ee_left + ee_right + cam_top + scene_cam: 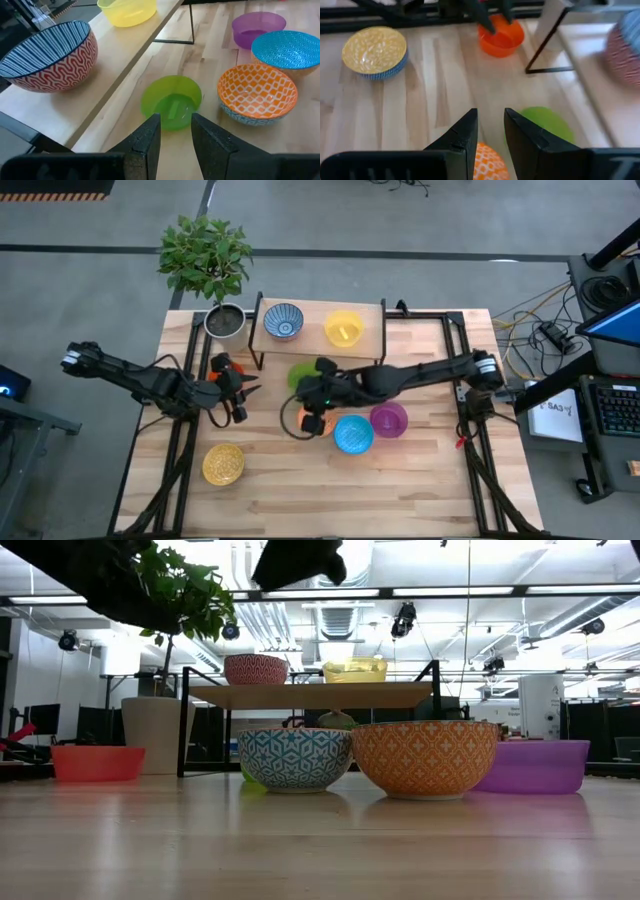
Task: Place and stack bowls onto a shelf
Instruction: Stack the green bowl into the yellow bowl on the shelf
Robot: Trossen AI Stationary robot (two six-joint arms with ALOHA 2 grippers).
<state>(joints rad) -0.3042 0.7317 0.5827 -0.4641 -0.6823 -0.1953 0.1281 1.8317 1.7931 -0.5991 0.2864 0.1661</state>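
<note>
No readable text, label, brand, number or sign can be made out in any of the four views, except on a sheet of paper. A white sheet of paper (556, 413) lying on the desk to the right of the surface carries dark marks, but they are too small to be read with certainty. The monitor (612, 323) beside it shows only a blue glow, with nothing legible on it. The bowls bear only patterns, not lettering.
</note>
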